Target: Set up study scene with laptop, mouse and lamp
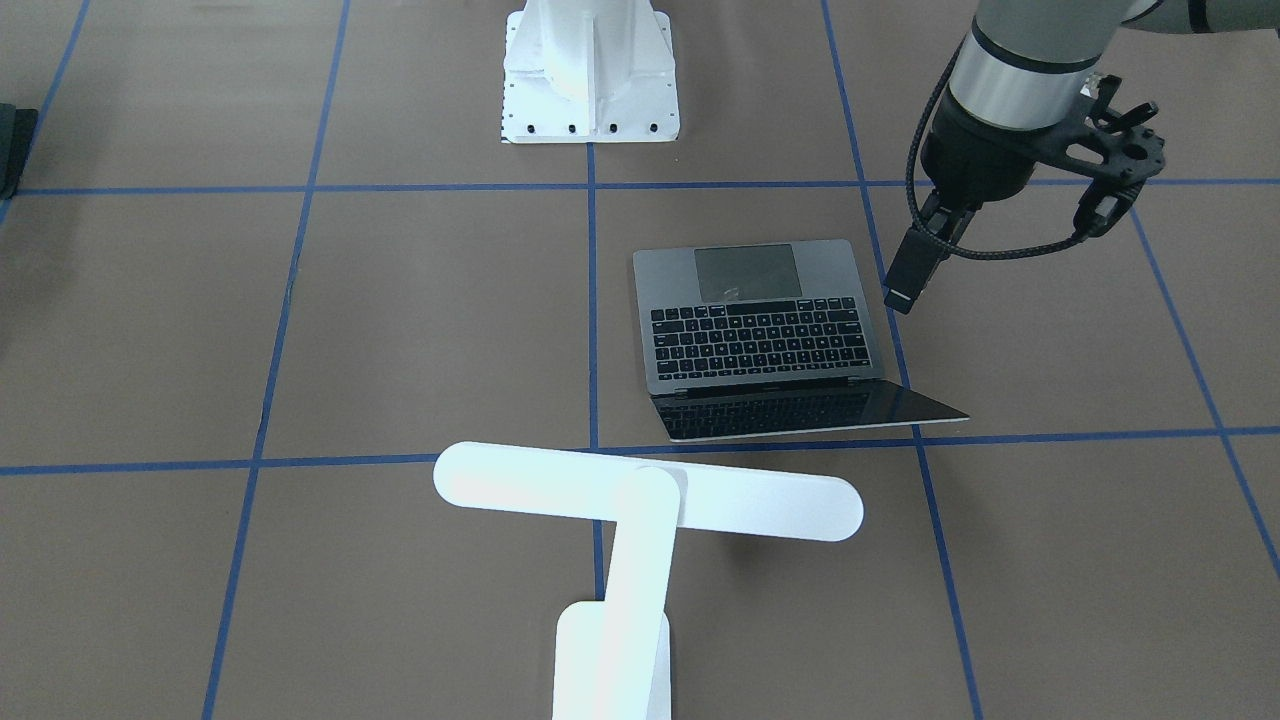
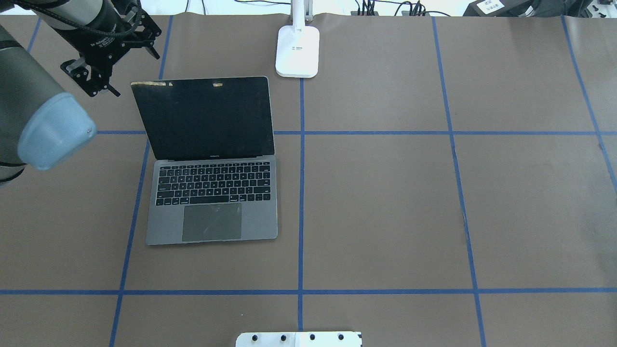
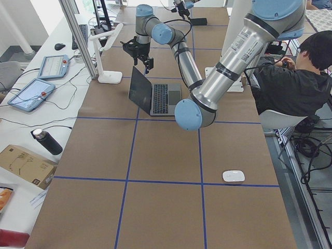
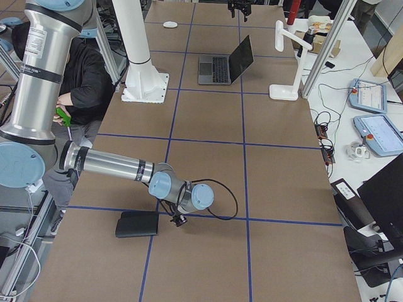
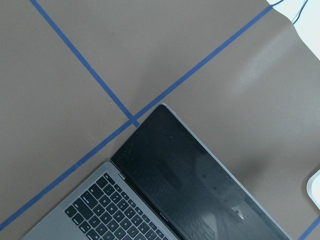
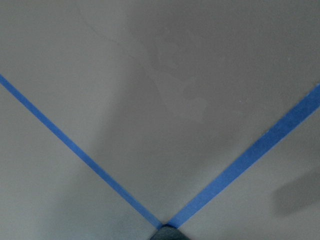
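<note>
The grey laptop [image 1: 760, 330] lies open left of the table's middle [image 2: 212, 193], its dark screen tilted back. The white lamp [image 1: 650, 495] stands at the far edge behind it, with its base [image 2: 297, 50] on the centre line. The white mouse [image 3: 233, 176] lies alone at the table's left end, far from the laptop. My left gripper [image 1: 906, 280] hangs above the table just beside the laptop's left edge; its fingers are wide open and hold nothing. My right gripper [image 4: 179, 220] is low over the table's right end, next to a black mat; it holds nothing, but I cannot tell whether it is open or closed.
The flat black mat [image 4: 138, 223] lies at the right end. The white bolted pedestal [image 2: 299, 339] stands at the near edge in the middle. A person [image 3: 290, 83] sits behind the robot. Blue tape lines cross the brown table cover.
</note>
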### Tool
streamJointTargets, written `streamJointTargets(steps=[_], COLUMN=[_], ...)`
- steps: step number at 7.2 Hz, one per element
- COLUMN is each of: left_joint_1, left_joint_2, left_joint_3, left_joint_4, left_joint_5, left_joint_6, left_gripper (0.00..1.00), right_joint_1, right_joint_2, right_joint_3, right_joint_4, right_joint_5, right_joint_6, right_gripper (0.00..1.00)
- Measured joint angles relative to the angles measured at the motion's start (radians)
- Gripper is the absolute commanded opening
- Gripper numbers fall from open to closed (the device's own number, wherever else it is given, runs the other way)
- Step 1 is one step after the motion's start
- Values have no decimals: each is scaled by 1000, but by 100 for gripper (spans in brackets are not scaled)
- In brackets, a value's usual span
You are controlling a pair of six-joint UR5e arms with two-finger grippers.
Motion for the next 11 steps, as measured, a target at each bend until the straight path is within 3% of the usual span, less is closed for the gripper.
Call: streamJointTargets(steps=[11], left_joint_1=[32], left_joint_2=[-3], left_joint_3=[-13], left_joint_4=[1], left_joint_5=[19], left_joint_6=[-5], left_gripper=[100], right_joint_1=[-32], right_joint_2=[-20], right_joint_3=[-95], right_joint_4=[-3], right_joint_5=[4], right_joint_6=[-86], right_gripper=[99])
